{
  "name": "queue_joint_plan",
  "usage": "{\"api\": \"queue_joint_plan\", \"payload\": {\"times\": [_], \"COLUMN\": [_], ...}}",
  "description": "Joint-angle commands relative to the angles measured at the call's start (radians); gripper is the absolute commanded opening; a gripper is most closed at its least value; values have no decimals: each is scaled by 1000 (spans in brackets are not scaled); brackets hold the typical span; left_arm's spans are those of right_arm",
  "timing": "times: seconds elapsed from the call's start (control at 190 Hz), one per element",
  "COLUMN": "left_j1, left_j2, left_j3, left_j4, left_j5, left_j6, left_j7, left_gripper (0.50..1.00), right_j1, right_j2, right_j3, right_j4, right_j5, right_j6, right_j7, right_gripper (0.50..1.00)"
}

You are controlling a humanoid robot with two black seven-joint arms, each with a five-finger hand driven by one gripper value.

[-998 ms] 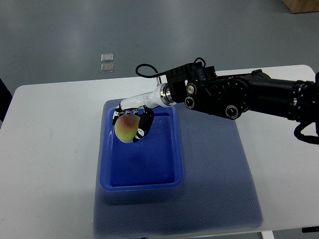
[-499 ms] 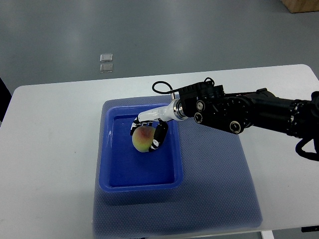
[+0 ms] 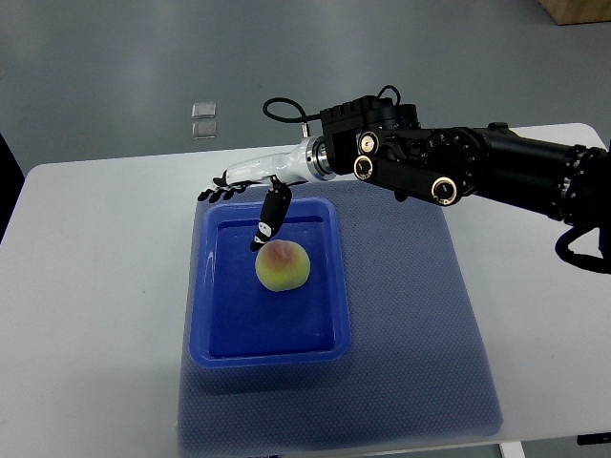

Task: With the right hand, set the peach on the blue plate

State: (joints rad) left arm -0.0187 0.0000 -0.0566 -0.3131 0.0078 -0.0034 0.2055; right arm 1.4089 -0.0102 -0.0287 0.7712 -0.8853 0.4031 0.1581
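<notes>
A yellow-green peach (image 3: 282,266) with a red blush lies inside the blue plate (image 3: 329,286), a deep rectangular tray, in its upper middle. My right hand (image 3: 239,196) hovers over the plate's far edge, above and just behind the peach. Its fingers are spread flat and hold nothing. The thumb points down toward the peach without touching it. The black right arm (image 3: 477,176) comes in from the right edge.
The plate sits on a blue-grey mat (image 3: 410,324) on a white table (image 3: 95,286). Two small clear items (image 3: 204,119) lie on the grey floor beyond the table's far edge. A brown box corner (image 3: 578,10) shows at top right.
My right hand has let go of the peach and opened. It has lifted and drawn back toward the plate's far edge. The peach now rests on the plate.
</notes>
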Motion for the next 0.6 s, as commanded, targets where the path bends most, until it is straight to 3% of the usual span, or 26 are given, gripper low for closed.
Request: {"api": "queue_joint_plan", "payload": {"times": [0.0, 0.063, 0.152, 0.205, 0.21, 0.215, 0.431, 0.593], "left_j1": [0, 0, 0, 0, 0, 0, 2, 2], "left_j2": [0, 0, 0, 0, 0, 0, 0, 0], "left_j3": [0, 1, 0, 0, 1, 1, 1, 1], "left_j4": [2, 2, 2, 2, 2, 2, 2, -3], "left_j5": [0, 0, 0, 0, 0, 0, 0, 0], "left_j6": [-1, 0, 0, 0, 0, 0, 0, 0], "left_j7": [0, 0, 0, 0, 0, 0, 0, 0], "left_gripper": [1000, 1000, 1000, 1000, 1000, 1000, 1000, 1000], "right_j1": [-21, -82, -275, -275, -382, -383, -717, -792], "right_j2": [-88, -142, -220, -220, -227, -228, -156, -88], "right_j3": [171, 291, 562, 563, 721, 722, 1135, 1184], "right_j4": [17, 30, 49, 49, 59, 59, 39, -50], "right_j5": [63, 109, 221, 221, 289, 290, 600, 753], "right_j6": [-6, -12, -12, -12, -12, -12, -13, -6], "right_j7": [11, 15, 34, 34, 43, 43, 47, 95], "right_gripper": [930, 930, 930, 930, 930, 930, 930, 930]}}
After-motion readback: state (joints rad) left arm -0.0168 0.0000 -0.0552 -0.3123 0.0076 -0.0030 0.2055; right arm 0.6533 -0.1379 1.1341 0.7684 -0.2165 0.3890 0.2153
